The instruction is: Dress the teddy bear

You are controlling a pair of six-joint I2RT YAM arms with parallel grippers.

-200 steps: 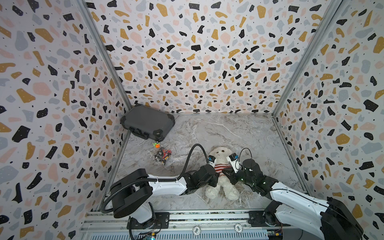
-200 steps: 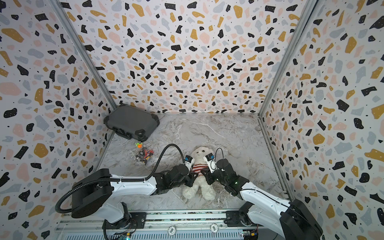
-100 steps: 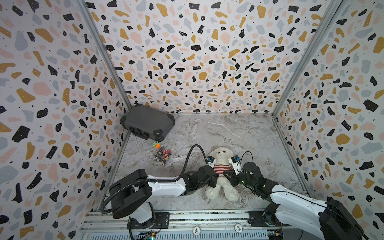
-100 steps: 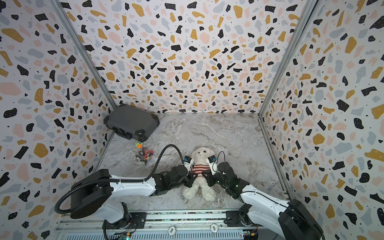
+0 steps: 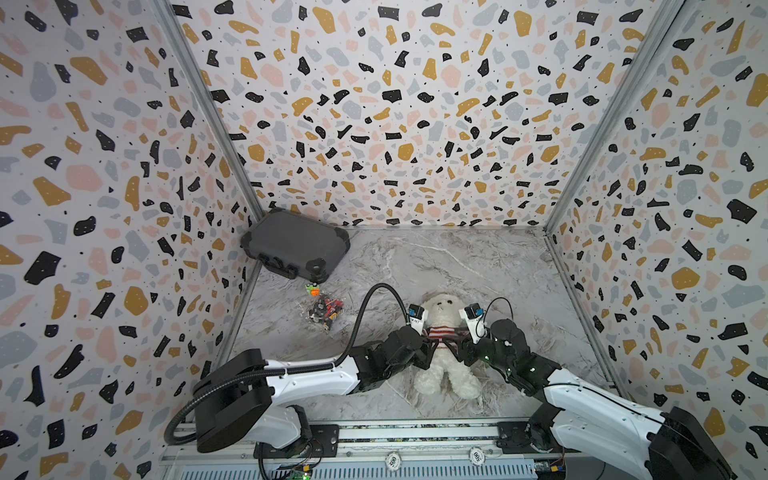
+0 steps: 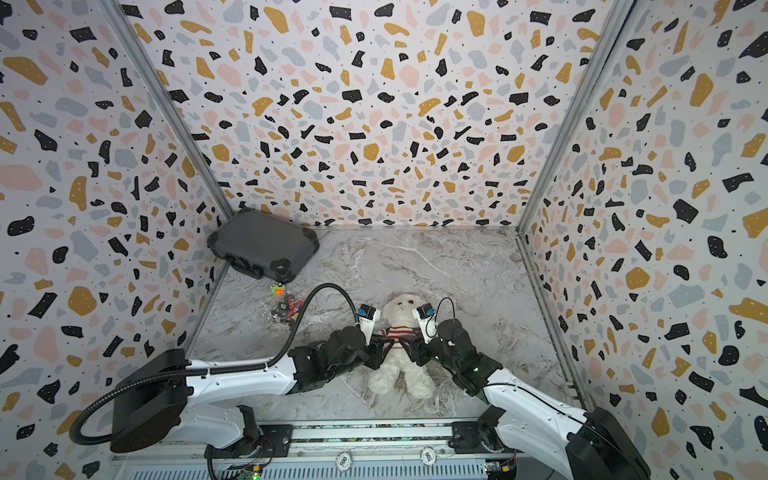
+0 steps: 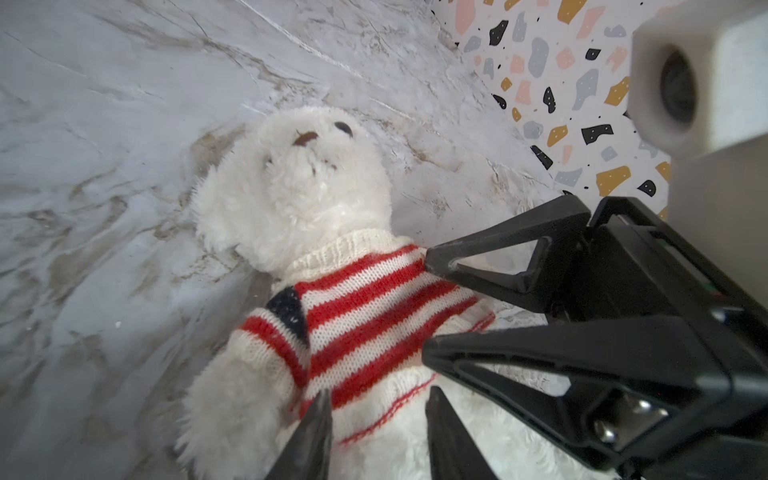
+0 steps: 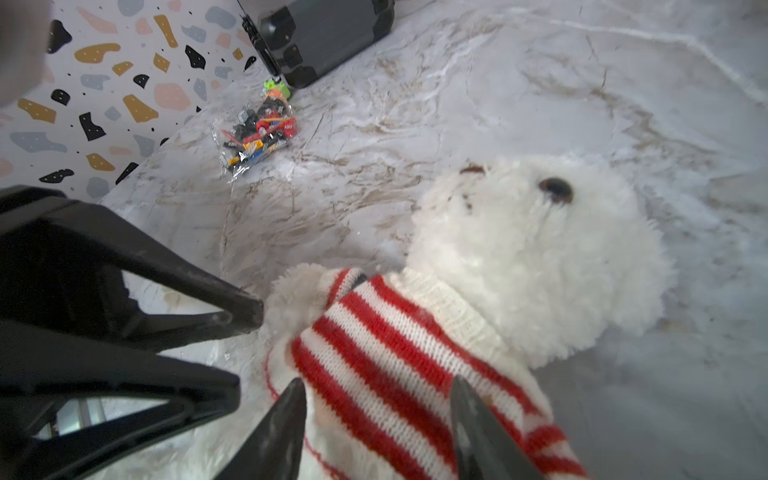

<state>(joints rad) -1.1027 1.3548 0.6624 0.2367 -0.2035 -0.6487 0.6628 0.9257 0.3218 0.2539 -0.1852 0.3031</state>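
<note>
The teddy bear (image 5: pixel 442 309) lies on its back on the marble table (image 5: pixel 478 266), head toward the back wall, also in the other top view (image 6: pixel 402 309). A red-and-white striped sweater (image 5: pixel 444 333) covers its chest, both arms through the sleeves (image 7: pixel 365 307) (image 8: pixel 395 340). My left gripper (image 5: pixel 432 343) (image 7: pixel 379 399) stands open over the sweater's hem on the bear's right side in both top views. My right gripper (image 5: pixel 457 343) (image 8: pixel 376 386) is open over the striped chest from the other side. Each wrist view also shows the opposite gripper's spread fingers (image 7: pixel 498 257) (image 8: pixel 199 307).
A dark grey hard case (image 5: pixel 295 245) sits in the back left corner. In front of it lie a clear bag of small coloured parts (image 5: pixel 324 309) and a small orange-and-green piece (image 5: pixel 312 289). Terrazzo walls close three sides; a metal rail (image 5: pixel 415 432) runs along the front.
Both grippers have spread their jaws and let go of the sweater, the right one much wider. The bear and the right arm have hardly shifted; the left arm has lifted a little.
</note>
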